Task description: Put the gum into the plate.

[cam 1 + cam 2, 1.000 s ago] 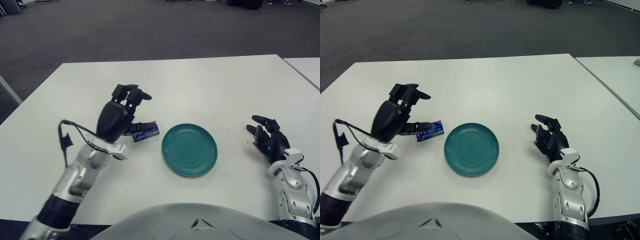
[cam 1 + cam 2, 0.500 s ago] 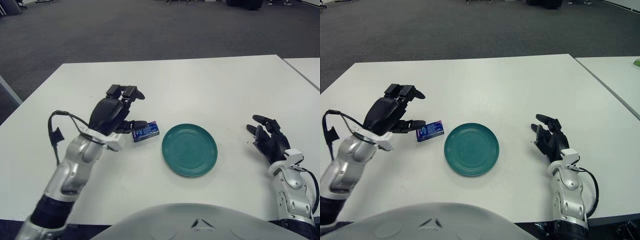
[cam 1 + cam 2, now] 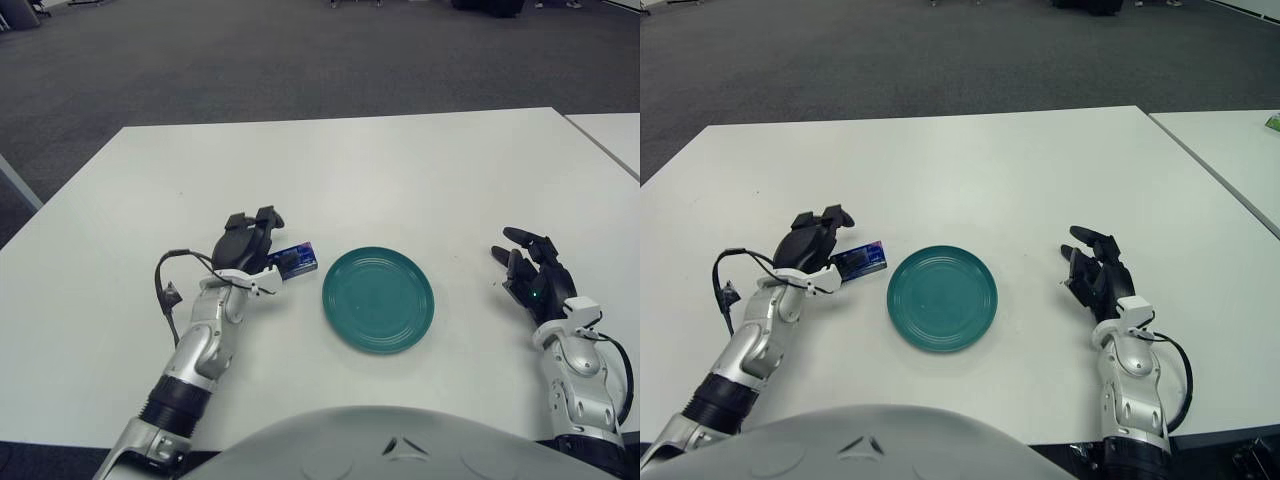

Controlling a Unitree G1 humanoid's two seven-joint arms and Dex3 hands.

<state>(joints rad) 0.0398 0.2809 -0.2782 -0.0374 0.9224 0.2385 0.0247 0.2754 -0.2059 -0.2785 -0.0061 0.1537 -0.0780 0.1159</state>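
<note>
A small blue gum pack [image 3: 298, 259] lies on the white table [image 3: 400, 170], just left of the round teal plate [image 3: 378, 299]. My left hand [image 3: 258, 236] is low over the table at the pack's left end. Its thumb overlaps that end, while the fingers [image 3: 268, 215] stretch forward past the pack and are not wrapped round it. The pack looks flat on the table. The plate has nothing in it. My right hand [image 3: 1095, 268] shows to the right of the plate, its fingers spread and holding nothing.
A second white table [image 3: 1240, 150] stands close on the right, with a narrow gap between the two. Dark carpet lies beyond the far edge. A black cable [image 3: 170, 290] loops off my left wrist.
My left hand has come down from above the table to table height and moved right against the gum pack's left end. The pack, the plate and my right hand have barely moved.
</note>
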